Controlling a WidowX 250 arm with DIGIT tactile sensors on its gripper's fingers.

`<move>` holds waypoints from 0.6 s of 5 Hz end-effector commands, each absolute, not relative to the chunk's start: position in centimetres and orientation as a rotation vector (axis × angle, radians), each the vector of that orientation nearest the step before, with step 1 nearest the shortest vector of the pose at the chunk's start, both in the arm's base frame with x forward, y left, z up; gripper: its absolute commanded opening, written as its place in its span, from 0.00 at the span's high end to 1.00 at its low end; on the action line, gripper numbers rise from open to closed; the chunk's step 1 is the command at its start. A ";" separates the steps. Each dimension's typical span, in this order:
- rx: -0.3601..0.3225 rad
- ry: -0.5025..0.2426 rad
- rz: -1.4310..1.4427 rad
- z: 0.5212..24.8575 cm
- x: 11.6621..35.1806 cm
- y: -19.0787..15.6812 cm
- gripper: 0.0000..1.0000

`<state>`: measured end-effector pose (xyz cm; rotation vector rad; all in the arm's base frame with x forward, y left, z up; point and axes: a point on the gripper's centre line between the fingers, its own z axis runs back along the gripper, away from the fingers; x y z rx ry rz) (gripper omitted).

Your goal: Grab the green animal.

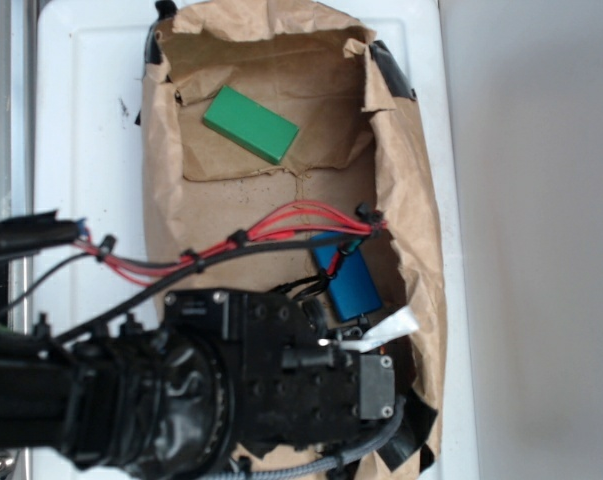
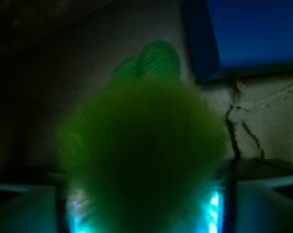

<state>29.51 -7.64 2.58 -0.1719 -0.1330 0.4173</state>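
Observation:
In the wrist view the green animal [image 2: 144, 145], a fuzzy yellow-green plush with a duller green lobe [image 2: 158, 60] at its far end, fills the middle of the frame. My gripper [image 2: 145, 213] holds it: the fur presses against both fingers [image 2: 25, 208] at the bottom left and right, and the body narrows slightly between them. In the exterior view the plush and the fingers are hidden under the black arm [image 1: 281, 380], which is low at the near end of the brown paper lining [image 1: 231, 200].
A flat green block [image 1: 249, 124] lies at the far end of the paper. A blue block [image 1: 348, 280] [image 2: 253, 34] sits just beyond the gripper. Red and black cables [image 1: 281, 225] cross the paper. Raised paper walls surround the area on a white surface [image 1: 91, 150].

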 end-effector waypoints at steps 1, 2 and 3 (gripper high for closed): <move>-0.163 -0.226 0.524 5.0 32.8 -1.1 1.00; -0.158 -0.217 0.515 6.0 32.7 0.9 1.00; -0.190 -0.220 0.451 8.2 31.6 1.6 1.00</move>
